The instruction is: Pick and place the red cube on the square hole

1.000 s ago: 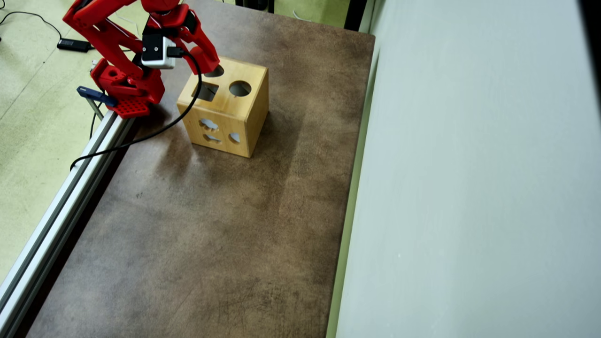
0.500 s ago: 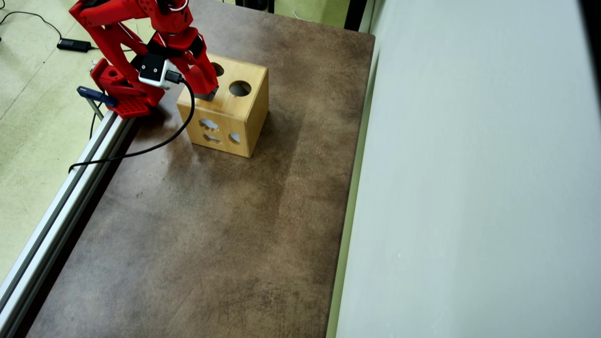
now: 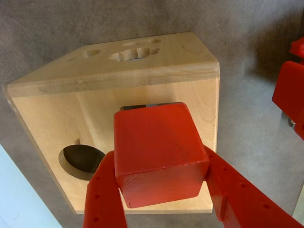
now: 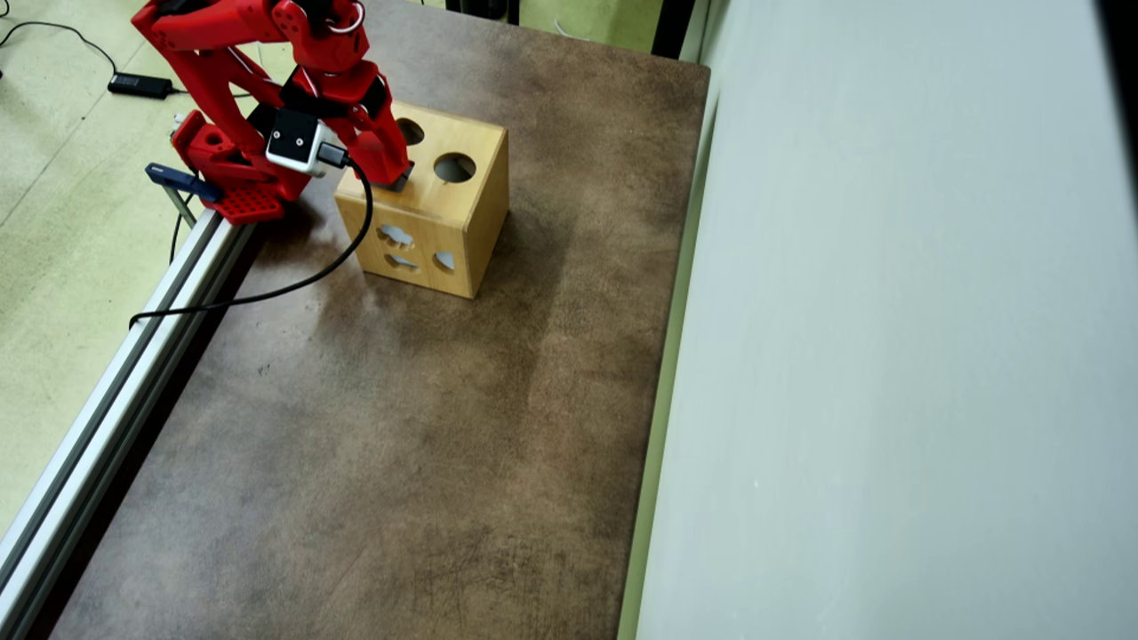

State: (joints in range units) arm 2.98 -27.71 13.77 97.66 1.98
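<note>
End effector (image 3: 161, 190) clamps the red cube (image 3: 159, 152), apparently hiding most of the square hole (image 3: 135, 107).

The brown table (image 4: 400, 427) is carrying one wooden box (image 4: 444, 222), sitting near its far-left corner in the overhead view.

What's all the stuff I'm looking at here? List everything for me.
red cube: one, bright red, held between the gripper's fingers above the box top.
wooden box: one, light wood, at the table's far left in the overhead view.
square hole: one, dark, in the box top, mostly hidden behind the cube.
round holes: two, dark, in the box top, one left of the cube in the wrist view.
table: one, mottled brown.
black cable: one, running from the wrist camera.
gripper: one, red, shut on the cube.
</note>
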